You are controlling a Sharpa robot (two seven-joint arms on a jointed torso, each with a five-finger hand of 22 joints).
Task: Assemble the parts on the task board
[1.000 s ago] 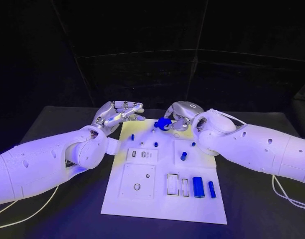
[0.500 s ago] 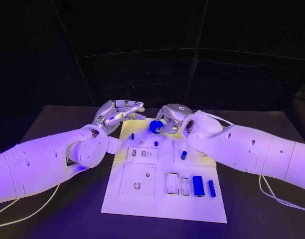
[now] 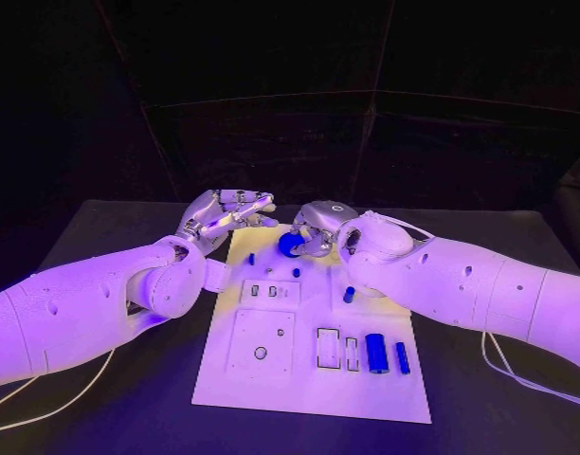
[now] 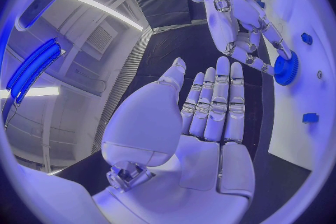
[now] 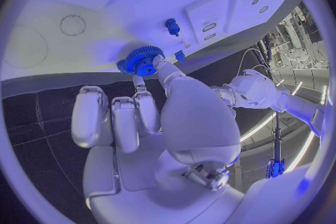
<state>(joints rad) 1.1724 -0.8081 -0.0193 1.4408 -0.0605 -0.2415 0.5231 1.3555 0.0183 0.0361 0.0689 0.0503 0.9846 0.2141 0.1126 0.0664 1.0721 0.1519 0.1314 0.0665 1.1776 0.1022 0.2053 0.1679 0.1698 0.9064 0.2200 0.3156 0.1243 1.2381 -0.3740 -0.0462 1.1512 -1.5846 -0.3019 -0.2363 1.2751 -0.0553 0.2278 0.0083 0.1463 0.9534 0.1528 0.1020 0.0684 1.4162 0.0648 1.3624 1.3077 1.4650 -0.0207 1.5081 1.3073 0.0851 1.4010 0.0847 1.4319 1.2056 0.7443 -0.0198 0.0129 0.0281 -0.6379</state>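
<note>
right hand [image 3: 320,230] pinching gear [image 5: 140,60] (blue), above task board [image 3: 290,370]

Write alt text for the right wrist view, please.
The right hand holds a blue gear in its fingers at the white task board, by a small blue peg standing in it. The left hand hovers beyond the board's edge.
</note>
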